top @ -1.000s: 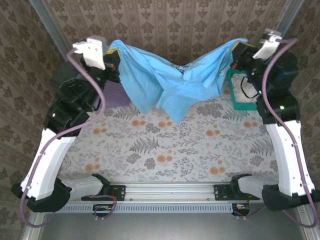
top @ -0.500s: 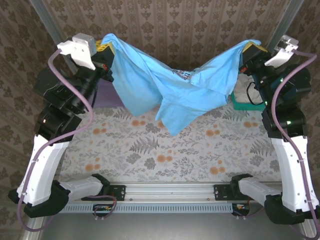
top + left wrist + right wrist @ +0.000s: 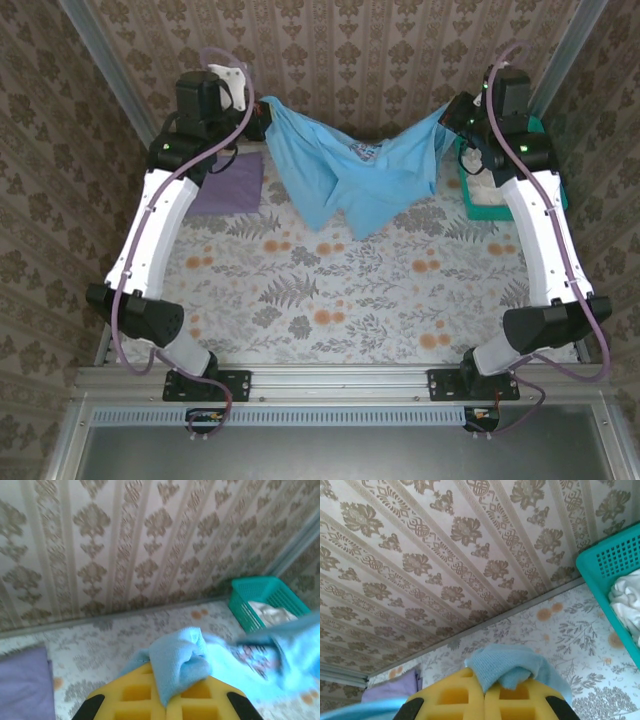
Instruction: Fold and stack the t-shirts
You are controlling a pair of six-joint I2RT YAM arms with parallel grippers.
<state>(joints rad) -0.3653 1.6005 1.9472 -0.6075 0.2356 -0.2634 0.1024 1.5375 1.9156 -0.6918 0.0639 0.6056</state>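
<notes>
Light and limp, the blue t-shirt [image 3: 352,180] sags above the far side of the desk [image 3: 330,290], a bunched edge clamped tight in the left gripper [image 3: 164,682] and another in the right gripper [image 3: 485,685]; it will likely drape and swing, so holds at its corners suit it best, while the purple t-shirt [image 3: 228,185] lies flat at far left.

Sky-blue t-shirt [image 3: 360,180] hung between two hands, lavender t-shirt [image 3: 228,185] lying folded.

The blue t-shirt is pinched at two corners, one bunched in the closed left hand [image 3: 165,695] and one in the closed right hand [image 3: 484,695]. It sags in a crumpled V at the far side of the surface [image 3: 330,290], with its lowest folds hanging near the floral cloth. A small print shows near the dip, too small to read. The lavender t-shirt is a flat, neat rectangle on the surface at the far left, just beside the blue one's left edge.
</notes>
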